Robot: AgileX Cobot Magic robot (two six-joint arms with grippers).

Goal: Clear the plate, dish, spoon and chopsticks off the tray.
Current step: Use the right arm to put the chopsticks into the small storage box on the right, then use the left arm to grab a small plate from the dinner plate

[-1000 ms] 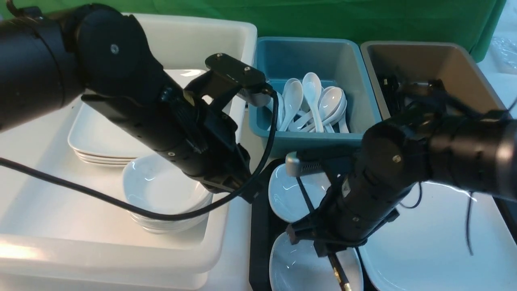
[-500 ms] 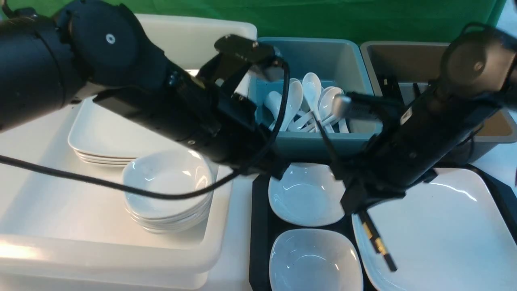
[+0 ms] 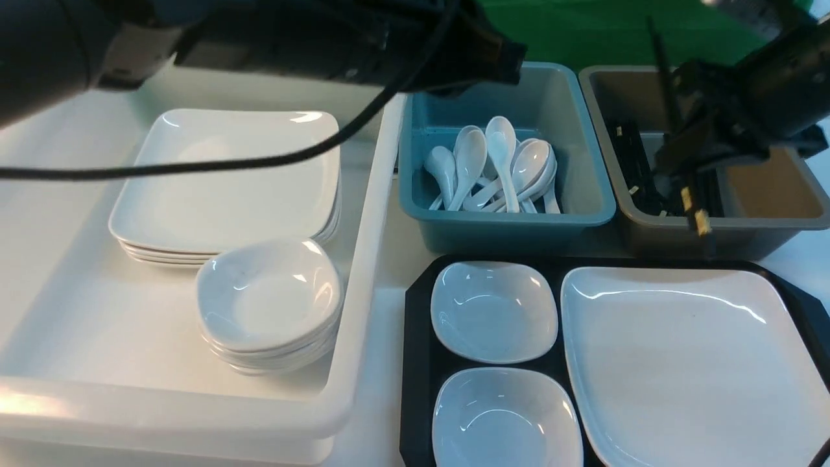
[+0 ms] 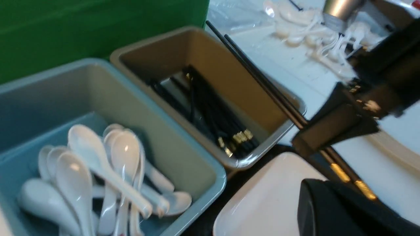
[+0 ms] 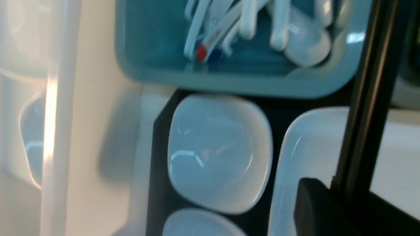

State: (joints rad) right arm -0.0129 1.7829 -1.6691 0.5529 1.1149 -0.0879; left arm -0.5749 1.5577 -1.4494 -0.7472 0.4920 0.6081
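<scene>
Tray [image 3: 416, 389] sitting nearest, on the R side of the table. It's carrying 2 small dishes in a col on its L side: near dish [image 3: 506, 421] and far dish [image 3: 494, 311], close together but not touching. Big plate [image 3: 687, 370] is lying flat on the tray just R of both dishes, filling the rest of it.

L of the tray, white tub [image 3: 363, 311] is holding a stack of small dishes [image 3: 269, 305], w/ a stack of square plates [image 3: 227, 175] behind it.

Behind the tray, teal bin [image 3: 506, 227] is holding a heap of white spoons [image 3: 502, 165]; can't tell which one is the task's. Brown bin [image 3: 765, 237] is sitting just R of the teal one, w/ a bundle of black sticks [image 3: 632, 168] lying inside.

Right gripper [image 3: 684, 162] is hanging over the brown bin, pinching the chopsticks [image 3: 695, 217] partway along. The pair is up off the tray and tilting steeply, gold ends down by the bin's near rim, thin tips up.

Left gripper [image 3: 509, 65] is hovering high over the far side of the teal bin, fingers pressed together, nothing seen in them.
</scene>
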